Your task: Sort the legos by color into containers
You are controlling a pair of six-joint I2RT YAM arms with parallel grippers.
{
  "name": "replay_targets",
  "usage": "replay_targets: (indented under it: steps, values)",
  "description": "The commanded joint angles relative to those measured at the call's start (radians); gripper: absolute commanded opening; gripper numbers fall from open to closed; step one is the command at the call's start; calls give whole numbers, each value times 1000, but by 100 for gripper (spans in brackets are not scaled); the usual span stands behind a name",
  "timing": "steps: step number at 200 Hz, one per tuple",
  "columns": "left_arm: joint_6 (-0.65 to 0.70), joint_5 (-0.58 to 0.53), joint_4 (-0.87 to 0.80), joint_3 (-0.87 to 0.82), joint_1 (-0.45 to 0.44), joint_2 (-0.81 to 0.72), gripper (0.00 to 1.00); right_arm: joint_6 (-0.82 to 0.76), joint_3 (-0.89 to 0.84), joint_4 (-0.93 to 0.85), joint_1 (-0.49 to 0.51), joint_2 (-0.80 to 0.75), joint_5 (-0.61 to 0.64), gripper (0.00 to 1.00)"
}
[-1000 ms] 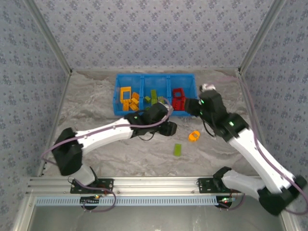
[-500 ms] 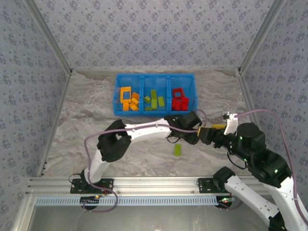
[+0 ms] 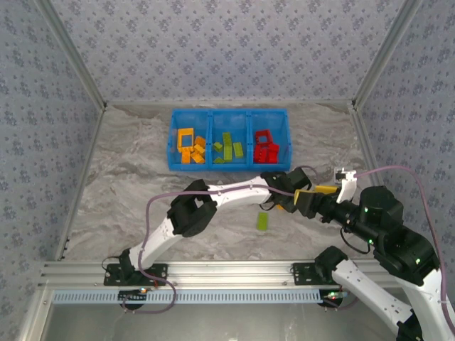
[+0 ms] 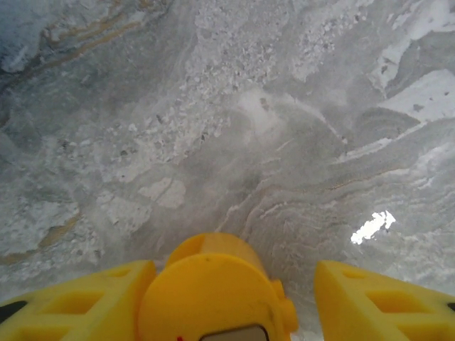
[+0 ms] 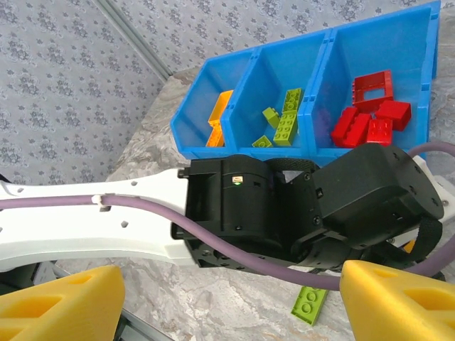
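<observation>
Orange brick [image 4: 213, 284]: looking light, stiff, slick; needing a mid-body grip.
Left gripper [image 4: 231, 271]: straddling it partly open, not squeezing.
Right gripper [image 5: 231, 275]: gaping, holding nothing.

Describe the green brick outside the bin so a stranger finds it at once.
Find the blue three-compartment bin on the table. Nearer the arm bases, in line with its red compartment, a lime green brick lies flat: the only green one outside the bin.
</observation>
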Motion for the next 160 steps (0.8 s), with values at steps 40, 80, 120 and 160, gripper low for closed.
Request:
replay_targets:
  steps: [40,80,120,160]
  values:
    - [5,-29,-14,-24,-13,-42,46,18,-16,-22,6,-14,1,82]
    - [-18,-58,14,-113,-15,-143,30,11,-35,-20,6,-13,-2,82]
    - [-96,-106,39,-303,26,-418,29,-50,-63,23,6,16,-47,81]
    - [-143,-102,2,-520,160,-712,30,-121,-104,163,124,202,-65,77]
